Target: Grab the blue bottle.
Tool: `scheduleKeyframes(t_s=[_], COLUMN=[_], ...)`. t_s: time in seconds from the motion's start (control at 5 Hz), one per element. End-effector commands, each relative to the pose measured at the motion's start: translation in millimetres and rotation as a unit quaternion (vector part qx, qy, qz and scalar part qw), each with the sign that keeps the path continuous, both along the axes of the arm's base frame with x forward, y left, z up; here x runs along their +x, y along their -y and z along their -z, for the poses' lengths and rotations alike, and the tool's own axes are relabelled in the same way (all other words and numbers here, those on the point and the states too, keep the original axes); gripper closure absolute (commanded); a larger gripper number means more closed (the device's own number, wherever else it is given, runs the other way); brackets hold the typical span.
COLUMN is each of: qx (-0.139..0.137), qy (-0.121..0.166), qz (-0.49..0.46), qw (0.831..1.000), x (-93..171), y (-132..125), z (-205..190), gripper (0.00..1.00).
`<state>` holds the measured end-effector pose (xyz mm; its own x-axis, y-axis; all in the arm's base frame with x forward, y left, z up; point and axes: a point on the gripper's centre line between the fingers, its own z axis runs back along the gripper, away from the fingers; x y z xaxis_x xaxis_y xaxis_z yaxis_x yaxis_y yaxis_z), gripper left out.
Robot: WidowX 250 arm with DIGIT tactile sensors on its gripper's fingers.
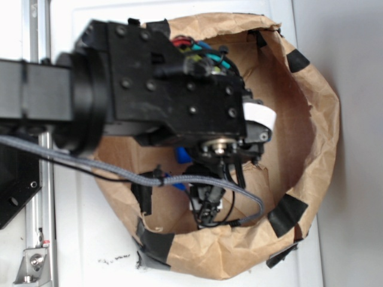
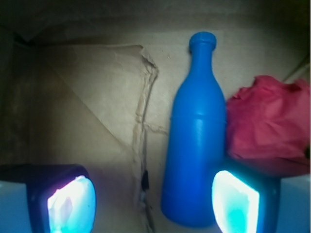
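On creased brown paper (image 2: 87, 97), the blue bottle (image 2: 194, 141) lies beside the spread-apart end effector (image 2: 153, 201)

The arm (image 1: 36, 95) is matte black and boxy, studded with round screws. A grey braided cable (image 1: 119, 170) trails beneath it. The finger pads (image 2: 73, 204) glow pale cyan.

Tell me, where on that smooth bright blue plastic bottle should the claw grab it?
Probably across the wide cylindrical body of the smooth bright blue plastic bottle, coming straight down from above. It lies flat on the brown paper floor, and its straight sides suit the open gripper. The crumpled red paper ball crowds one side, so that finger must slip between them.
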<state>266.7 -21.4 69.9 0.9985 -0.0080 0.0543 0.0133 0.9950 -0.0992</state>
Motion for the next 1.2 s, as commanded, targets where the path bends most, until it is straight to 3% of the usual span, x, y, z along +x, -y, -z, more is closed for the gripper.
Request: scheduleKeyframes(t_s=[0.0,0.4,0.6,0.8,1.0], qx=[-0.007,0.007,0.001,-0.004,-0.008], qy=[0.031,0.042,0.053,0.053,0.052], qz=[-0.009,-0.009,-0.029,-0.041,-0.043], qw=[0.999,0.999,0.998,0.998,0.998], x=[1.8,-17.6,-21.3,21.0,32.5], y=[16.9,-11.1,-29.7,-53.5,-55.4], z=[2.6,15.1,7.6,-10.3,-17.9], gripper=[0.0,0.0,0.0,0.0,0.0])
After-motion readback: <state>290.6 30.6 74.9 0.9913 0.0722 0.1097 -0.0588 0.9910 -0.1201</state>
